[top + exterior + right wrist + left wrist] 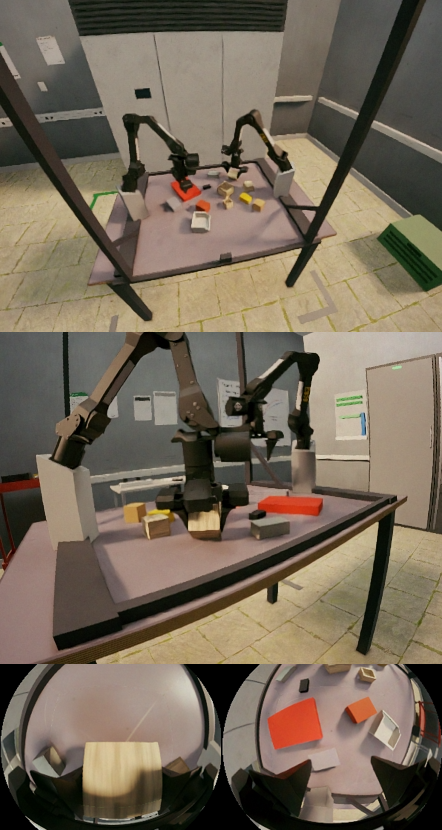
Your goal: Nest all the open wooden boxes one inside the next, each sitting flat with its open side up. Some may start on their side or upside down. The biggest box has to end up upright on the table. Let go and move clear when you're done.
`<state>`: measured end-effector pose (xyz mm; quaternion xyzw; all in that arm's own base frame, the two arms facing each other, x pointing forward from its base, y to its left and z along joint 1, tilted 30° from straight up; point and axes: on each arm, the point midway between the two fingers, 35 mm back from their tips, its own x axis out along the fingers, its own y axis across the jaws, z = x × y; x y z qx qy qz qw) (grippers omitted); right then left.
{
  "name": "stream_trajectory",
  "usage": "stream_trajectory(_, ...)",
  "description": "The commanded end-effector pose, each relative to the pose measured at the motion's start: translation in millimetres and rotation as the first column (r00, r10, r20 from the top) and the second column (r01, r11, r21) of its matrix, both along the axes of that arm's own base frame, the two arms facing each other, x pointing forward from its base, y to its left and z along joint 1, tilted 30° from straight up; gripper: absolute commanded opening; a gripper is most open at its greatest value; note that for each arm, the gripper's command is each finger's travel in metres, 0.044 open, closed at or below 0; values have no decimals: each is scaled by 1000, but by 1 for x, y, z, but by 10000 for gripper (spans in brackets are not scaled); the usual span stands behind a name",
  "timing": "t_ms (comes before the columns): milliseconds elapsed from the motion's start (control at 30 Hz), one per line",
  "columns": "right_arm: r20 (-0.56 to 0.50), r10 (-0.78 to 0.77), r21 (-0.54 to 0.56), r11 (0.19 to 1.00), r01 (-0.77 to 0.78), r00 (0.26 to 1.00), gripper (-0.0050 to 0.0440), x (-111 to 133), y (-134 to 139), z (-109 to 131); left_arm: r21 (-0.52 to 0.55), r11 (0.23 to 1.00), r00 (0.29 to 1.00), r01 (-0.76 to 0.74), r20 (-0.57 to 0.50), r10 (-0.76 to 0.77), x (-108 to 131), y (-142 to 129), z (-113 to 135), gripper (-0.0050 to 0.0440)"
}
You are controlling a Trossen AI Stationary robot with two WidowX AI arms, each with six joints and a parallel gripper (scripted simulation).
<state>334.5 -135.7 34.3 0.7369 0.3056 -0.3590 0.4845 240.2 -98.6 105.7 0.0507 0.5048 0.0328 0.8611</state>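
My right gripper [234, 171] [205, 514] [120, 764] is shut on a large wooden box [122, 760] [204, 526], tilted a little above the table; its opening is hidden. A wooden box [225, 189] [337, 668] sits mid-table, seemingly open side up. A small wooden box [228, 203] [367, 679] stands in front of it, its hollow showing in the left wrist view. Another wooden box [248, 186] [156, 527] lies right of these in the top view; which way it opens I cannot tell. My left gripper [342, 761] is open and empty, above the table near the red block.
A red block [290, 505] [295, 725], grey block [173, 203] [325, 759], orange block [203, 205] [361, 710] and white tray [193, 227] [378, 728] lie on the left arm's side. A yellow block [245, 198] and tan block [258, 205] [134, 512] lie on the right arm's side.
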Motion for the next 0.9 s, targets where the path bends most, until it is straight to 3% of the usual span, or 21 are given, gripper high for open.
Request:
stream_trajectory(0,41,51,69,996,-54,998,-50,1,-7,2,-7,1000,1000,6,11,-5,1,-2,4,400)
stream_trajectory(867,236,218,374,879,-296,947,-50,-2,-24,-7,-7,1000,1000,6,11,-5,1,-2,4,400)
